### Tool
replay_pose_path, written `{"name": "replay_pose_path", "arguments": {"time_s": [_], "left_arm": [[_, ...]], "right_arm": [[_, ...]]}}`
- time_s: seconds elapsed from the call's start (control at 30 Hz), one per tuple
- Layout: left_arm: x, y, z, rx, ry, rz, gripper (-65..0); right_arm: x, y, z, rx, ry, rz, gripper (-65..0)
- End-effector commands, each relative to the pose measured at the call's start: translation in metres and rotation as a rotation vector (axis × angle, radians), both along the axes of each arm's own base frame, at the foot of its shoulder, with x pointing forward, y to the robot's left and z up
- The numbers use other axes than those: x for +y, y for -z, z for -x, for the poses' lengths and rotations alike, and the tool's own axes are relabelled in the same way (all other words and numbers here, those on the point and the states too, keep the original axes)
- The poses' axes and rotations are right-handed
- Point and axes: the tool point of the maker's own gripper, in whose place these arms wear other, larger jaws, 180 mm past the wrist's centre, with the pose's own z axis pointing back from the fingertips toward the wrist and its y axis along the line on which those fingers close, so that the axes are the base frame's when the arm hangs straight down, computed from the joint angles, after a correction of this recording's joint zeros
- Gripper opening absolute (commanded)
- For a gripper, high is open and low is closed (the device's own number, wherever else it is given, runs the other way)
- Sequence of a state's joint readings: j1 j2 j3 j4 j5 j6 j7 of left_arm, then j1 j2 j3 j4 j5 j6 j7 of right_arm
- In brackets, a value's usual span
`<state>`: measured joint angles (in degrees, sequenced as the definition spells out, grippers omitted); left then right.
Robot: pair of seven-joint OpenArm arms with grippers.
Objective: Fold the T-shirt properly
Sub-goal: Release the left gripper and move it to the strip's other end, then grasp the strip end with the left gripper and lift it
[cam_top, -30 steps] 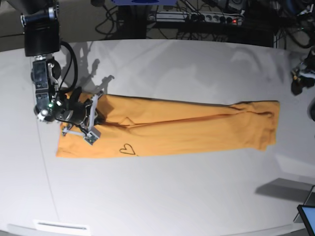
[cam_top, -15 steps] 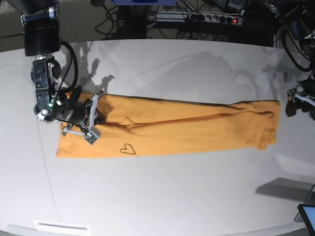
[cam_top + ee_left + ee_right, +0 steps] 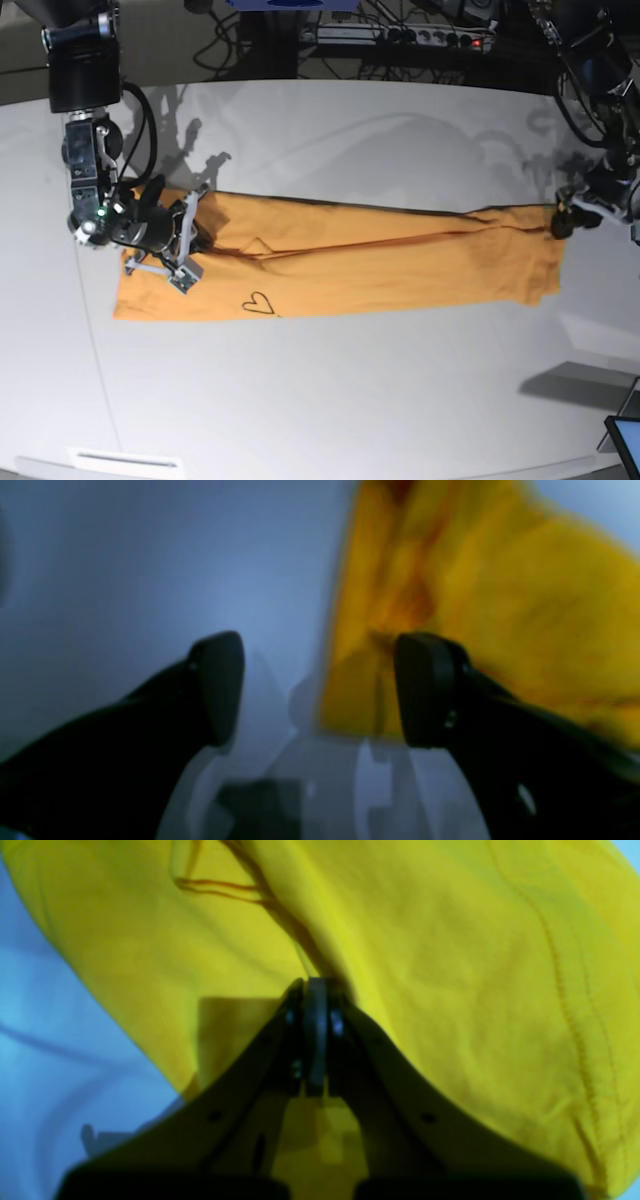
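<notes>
Fingers wide apart, the left gripper (image 3: pixel 320 690) reaches in at one end of the long, creased shirt (image 3: pixel 380 262) on the table (image 3: pixel 330 390). The right gripper (image 3: pixel 316 990), closed, points down at the soft cloth's other end.

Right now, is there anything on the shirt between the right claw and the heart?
No, just bare orange cloth lies between the right claw and the heart on the shirt. The base view shows that.
</notes>
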<state>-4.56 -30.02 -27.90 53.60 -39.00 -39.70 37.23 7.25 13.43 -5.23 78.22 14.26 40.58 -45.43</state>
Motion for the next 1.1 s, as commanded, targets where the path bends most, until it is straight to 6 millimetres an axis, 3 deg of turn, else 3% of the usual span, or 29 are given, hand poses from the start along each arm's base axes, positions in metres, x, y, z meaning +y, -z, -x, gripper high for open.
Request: {"name": "replay_pose_path", "arguments": {"time_s": [0.0,1.07], "left_arm": [[0.01,-0.009,-0.002,-0.01,0.002,-0.027,-19.3],[-0.027,0.02,-0.019,0.008,-0.007,0.115,-19.0]], "right_arm": [[-0.04,0.028,0.026,0.127,0.002,0.213,-64.7],[-0.04,0.029,0.026,0.129,0.001,0.215,-64.7]]}}
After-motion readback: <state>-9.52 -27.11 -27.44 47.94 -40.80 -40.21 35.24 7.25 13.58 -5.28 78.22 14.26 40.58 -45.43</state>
